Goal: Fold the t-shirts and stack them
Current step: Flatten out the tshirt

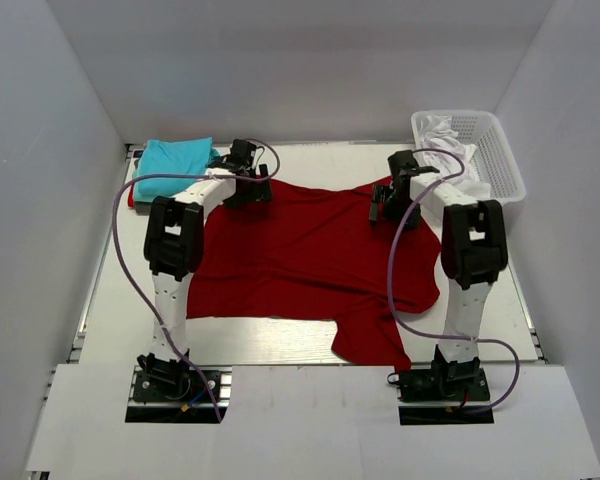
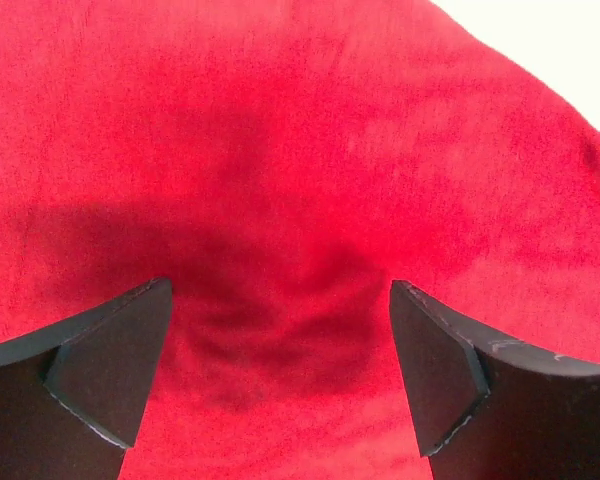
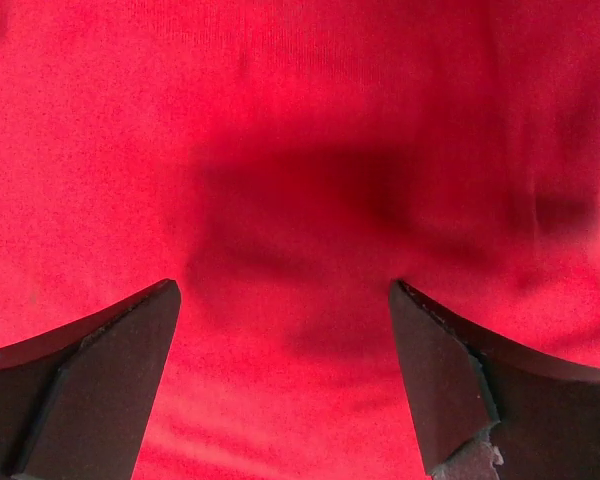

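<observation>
A large dark red t-shirt (image 1: 300,260) lies spread over the middle of the table, one sleeve hanging toward the near edge. A folded turquoise t-shirt (image 1: 176,156) rests at the back left. My left gripper (image 1: 248,192) hovers over the red shirt's far left corner, jaws wide open, red cloth (image 2: 280,200) filling the space beneath them. My right gripper (image 1: 388,210) is over the shirt's far right part, also open, with only red cloth (image 3: 280,200) under it. Neither holds anything.
A white mesh basket (image 1: 500,165) with white cloth inside stands at the back right. White walls close in on three sides. Bare table (image 1: 270,340) shows near the front edge, between the arm bases.
</observation>
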`<action>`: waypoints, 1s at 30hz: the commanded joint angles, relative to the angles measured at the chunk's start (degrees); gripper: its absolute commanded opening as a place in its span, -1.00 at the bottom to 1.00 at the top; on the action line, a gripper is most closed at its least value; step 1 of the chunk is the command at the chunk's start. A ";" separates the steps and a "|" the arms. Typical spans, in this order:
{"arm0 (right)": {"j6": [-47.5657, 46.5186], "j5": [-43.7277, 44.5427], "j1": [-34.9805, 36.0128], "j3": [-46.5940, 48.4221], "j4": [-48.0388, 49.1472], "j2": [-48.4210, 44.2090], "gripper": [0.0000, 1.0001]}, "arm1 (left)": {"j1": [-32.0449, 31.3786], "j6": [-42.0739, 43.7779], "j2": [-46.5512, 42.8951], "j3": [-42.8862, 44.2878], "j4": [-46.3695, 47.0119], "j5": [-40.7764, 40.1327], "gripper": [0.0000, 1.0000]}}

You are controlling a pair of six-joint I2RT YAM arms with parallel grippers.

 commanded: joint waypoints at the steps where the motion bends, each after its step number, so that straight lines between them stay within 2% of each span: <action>1: -0.99 0.54 -0.52 7.96 -0.99 6.84 0.81 | -0.19 1.25 2.74 5.86 -5.12 -4.09 0.99; 5: -1.43 1.33 -0.34 16.83 -3.89 13.19 0.81 | -0.71 1.26 7.92 11.75 -8.81 -9.01 0.99; 11: -4.42 -1.47 -0.52 30.02 -7.41 25.21 0.81 | -0.71 0.73 18.37 25.28 -14.00 -7.53 0.99; 12: -4.77 -3.83 -0.43 35.95 -7.93 26.47 0.81 | -0.71 0.73 19.35 26.52 -14.00 -6.92 0.99; 16: -5.66 -6.14 -0.69 46.16 -6.72 33.85 0.81 | 1.39 -2.95 21.99 31.18 -14.00 -6.04 0.99; 20: -9.41 -8.86 -0.78 45.68 1.70 33.08 0.81 | 2.01 -2.27 22.00 31.72 -10.41 -4.73 0.99; 23: -12.23 -9.83 -0.34 45.77 4.09 30.44 0.81 | 2.01 0.02 20.08 32.86 -8.12 -0.95 0.99; 30: -16.90 -9.83 1.41 41.73 4.19 17.44 0.81 | 0.69 4.16 9.36 30.15 -7.58 1.60 0.99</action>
